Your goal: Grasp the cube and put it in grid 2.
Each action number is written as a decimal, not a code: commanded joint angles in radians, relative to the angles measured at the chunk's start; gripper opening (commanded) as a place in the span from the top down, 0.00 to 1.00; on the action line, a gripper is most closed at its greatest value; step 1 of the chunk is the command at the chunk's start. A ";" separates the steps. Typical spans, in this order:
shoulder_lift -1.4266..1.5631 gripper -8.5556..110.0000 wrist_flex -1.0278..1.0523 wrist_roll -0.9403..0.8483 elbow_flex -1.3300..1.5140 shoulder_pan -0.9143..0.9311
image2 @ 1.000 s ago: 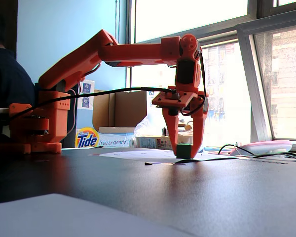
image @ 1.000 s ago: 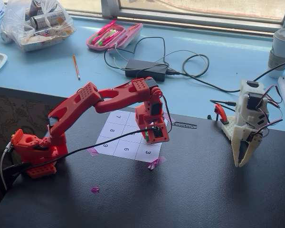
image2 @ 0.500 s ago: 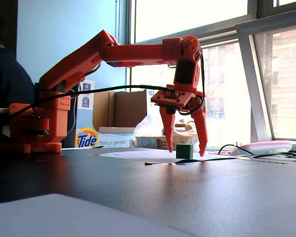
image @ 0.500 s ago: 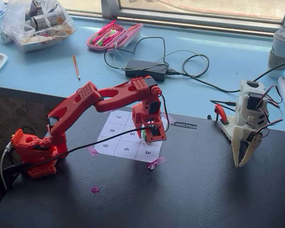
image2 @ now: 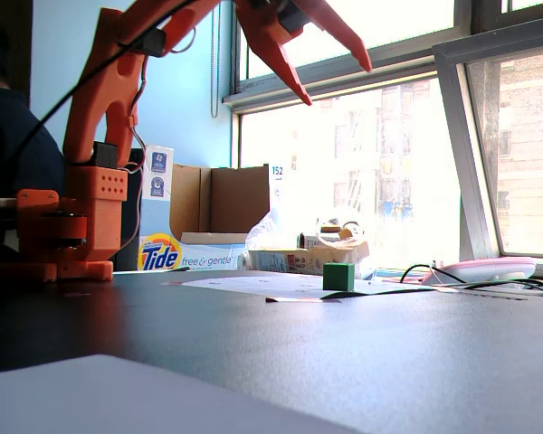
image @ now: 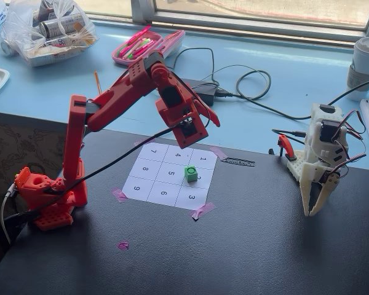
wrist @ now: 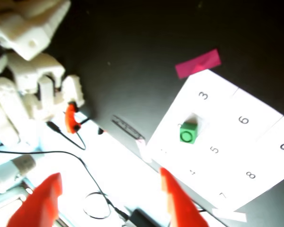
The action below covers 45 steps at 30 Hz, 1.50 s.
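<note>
Black tabletop (image: 264,246) by sunlit window (image2: 362,163) holds cube (image: 190,174) under the spread-open tool (image: 200,120).

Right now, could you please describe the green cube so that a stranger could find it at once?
On the dark table lies a white numbered paper sheet held by pink tape at its corners. The green cube stands on this sheet, in the column with 1 and 3, between those two numbers. It is the only solid block on the flat sheet, bright green with a dark ring on top.
</note>
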 commanded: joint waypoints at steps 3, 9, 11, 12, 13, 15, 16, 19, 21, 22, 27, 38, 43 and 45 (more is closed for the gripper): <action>0.425 0.61 0.066 -0.009 0.291 0.195; 0.713 0.60 0.052 -0.046 0.750 0.390; 0.796 0.59 0.035 -0.069 0.916 0.419; 0.833 0.59 0.025 -0.080 0.997 0.428; 0.870 0.58 0.011 -0.086 1.071 0.434; 0.943 0.58 -0.028 -0.101 1.220 0.440; 0.980 0.58 -0.048 -0.103 1.290 0.440; 1.098 0.59 -0.133 -0.106 1.447 0.442; 1.178 0.59 -0.199 -0.106 1.532 0.443; 1.230 0.59 -0.244 -0.106 1.594 0.422; 1.391 0.61 -0.505 -0.109 1.876 0.410; 1.707 0.69 -0.569 -0.095 2.283 0.400; 1.736 0.91 -0.525 -0.095 2.313 0.390; 1.736 0.93 -0.528 -0.087 2.330 0.388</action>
